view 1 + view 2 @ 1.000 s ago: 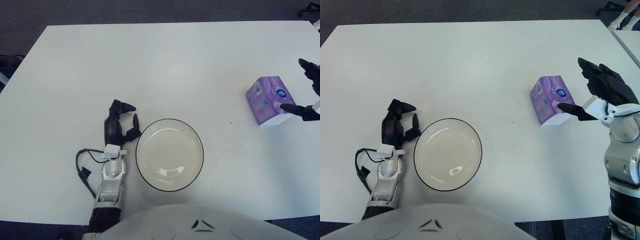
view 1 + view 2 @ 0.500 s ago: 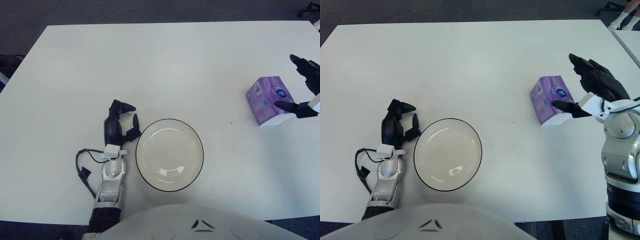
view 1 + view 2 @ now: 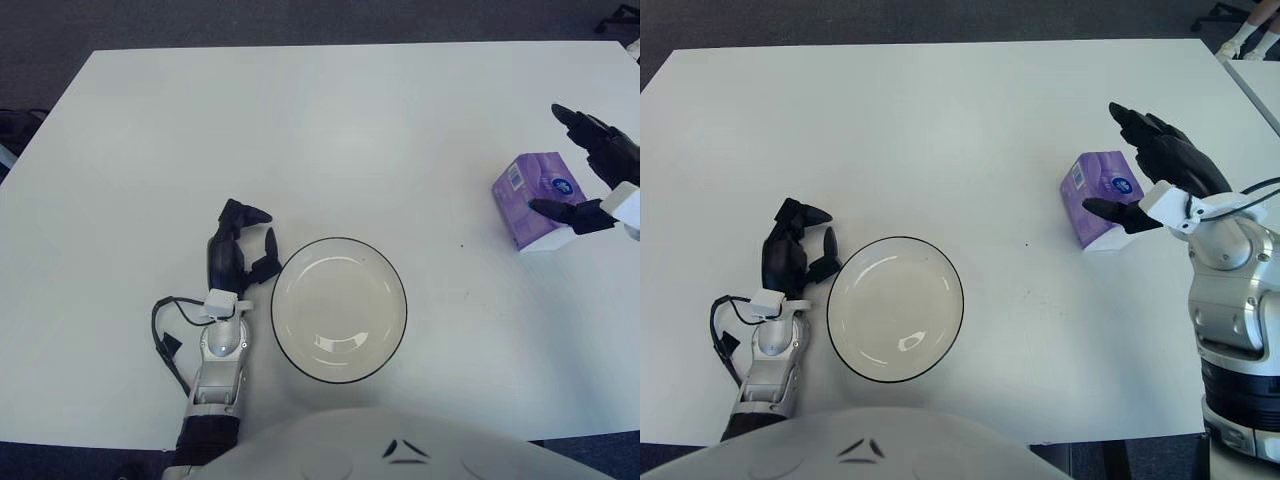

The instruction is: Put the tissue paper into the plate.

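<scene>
A purple tissue pack (image 3: 1098,197) with a white end lies on the white table, right of centre. My right hand (image 3: 1148,168) hovers over its right side, fingers spread wide: the thumb reaches across the pack's near end and the other fingers point past its far edge. Nothing is grasped. A white plate (image 3: 895,308) with a dark rim sits near the table's front, left of centre. My left hand (image 3: 795,249) shows just left of the plate, holding nothing.
A black cable (image 3: 722,338) loops beside my left forearm near the front edge. The white table (image 3: 940,130) stretches wide between plate and pack. Its right edge (image 3: 1252,95) runs close behind my right hand.
My right hand has moved left and slightly away from me, coming over the tissue pack with its fingers still spread. The pack, plate and left hand have not moved.
</scene>
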Robot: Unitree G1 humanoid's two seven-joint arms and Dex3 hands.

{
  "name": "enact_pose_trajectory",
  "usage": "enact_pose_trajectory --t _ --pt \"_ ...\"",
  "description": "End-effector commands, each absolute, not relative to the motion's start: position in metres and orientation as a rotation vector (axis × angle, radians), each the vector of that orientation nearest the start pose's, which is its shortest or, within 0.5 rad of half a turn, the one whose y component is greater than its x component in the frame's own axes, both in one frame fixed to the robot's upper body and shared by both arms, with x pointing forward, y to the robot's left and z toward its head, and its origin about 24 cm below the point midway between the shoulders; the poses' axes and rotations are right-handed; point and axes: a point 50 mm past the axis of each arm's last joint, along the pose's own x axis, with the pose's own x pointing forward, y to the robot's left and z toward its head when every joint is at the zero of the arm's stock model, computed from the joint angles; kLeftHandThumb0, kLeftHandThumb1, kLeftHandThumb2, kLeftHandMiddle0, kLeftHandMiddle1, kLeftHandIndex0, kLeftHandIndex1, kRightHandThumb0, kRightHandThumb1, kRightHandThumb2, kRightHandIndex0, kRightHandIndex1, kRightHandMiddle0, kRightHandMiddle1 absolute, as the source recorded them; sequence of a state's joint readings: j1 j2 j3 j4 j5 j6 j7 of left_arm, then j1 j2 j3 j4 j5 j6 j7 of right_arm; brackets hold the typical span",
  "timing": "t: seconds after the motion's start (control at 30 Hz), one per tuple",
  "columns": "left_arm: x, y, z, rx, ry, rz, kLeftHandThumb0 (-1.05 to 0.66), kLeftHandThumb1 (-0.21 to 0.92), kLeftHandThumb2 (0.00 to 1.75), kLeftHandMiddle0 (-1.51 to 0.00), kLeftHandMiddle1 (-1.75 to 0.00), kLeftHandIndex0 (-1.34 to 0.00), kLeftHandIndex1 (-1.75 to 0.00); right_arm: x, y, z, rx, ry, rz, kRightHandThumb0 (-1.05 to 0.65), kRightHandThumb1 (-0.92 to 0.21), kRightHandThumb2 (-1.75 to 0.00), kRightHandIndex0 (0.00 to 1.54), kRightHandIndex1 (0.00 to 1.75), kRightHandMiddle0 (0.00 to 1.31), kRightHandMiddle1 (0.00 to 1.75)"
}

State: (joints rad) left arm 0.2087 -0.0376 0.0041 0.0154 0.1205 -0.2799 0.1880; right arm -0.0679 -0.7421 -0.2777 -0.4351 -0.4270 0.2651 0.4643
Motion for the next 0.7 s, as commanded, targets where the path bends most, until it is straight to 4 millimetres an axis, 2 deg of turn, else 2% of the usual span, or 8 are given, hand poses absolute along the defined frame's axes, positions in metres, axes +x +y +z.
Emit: enact_pose_trajectory --t 0.0,0.1,0.2,0.4,0.47,0.57,0.67 --pt "0.186 0.173 -0.012 0.116 0.088 0.243 -0.44 0.43 1.19 -1.08 -1.75 -0.52 -1.75 0.246 -0.267 0.194 -1.192 -0.082 0.007 -0.59 -0.12 -1.33 0.0 0.0 0.0 0.0" --pt "0.185 0.174 -0.011 0.114 0.082 0.245 -0.44 0.42 1.19 -1.08 -1.75 -0.52 -1.75 0.249 -0.268 0.184 -1.184 -0.055 0.006 -0.55 -0.1 -1.37 0.0 0.0 0.0 0.0" --pt "0.184 0.174 -0.011 0.108 0.08 0.247 -0.45 0.42 1.2 -1.08 -1.75 -0.53 -1.75 0.253 -0.271 0.179 -1.186 0.017 0.048 -0.57 -0.15 -1.33 0.0 0.0 0.0 0.0" --pt "0.182 0.175 -0.011 0.102 0.087 0.255 -0.45 0.42 1.2 -1.07 -1.75 -0.53 -1.75 0.262 -0.283 0.171 -1.214 0.088 0.106 -0.8 -0.51 -0.89 0.0 0.0 0.0 0.0" --pt "0.181 0.176 -0.011 0.102 0.089 0.256 -0.44 0.42 1.19 -1.07 -1.75 -0.52 -1.75 0.262 -0.282 0.169 -1.212 0.096 0.132 -0.9 -0.71 -0.65 0.0 0.0 0.0 0.0" --pt "0.18 0.176 -0.011 0.101 0.09 0.258 -0.44 0.44 1.18 -1.06 -1.75 -0.51 -1.75 0.264 -0.284 0.161 -1.205 0.108 0.152 -0.98 -0.84 -0.5 0.0 0.0 0.0 0.0" --pt "0.179 0.177 -0.01 0.099 0.089 0.261 -0.44 0.45 1.17 -1.06 -1.75 -0.51 -1.75 0.264 -0.285 0.158 -1.199 0.113 0.161 -1.03 -0.89 -0.48 0.0 0.0 0.0 0.0"
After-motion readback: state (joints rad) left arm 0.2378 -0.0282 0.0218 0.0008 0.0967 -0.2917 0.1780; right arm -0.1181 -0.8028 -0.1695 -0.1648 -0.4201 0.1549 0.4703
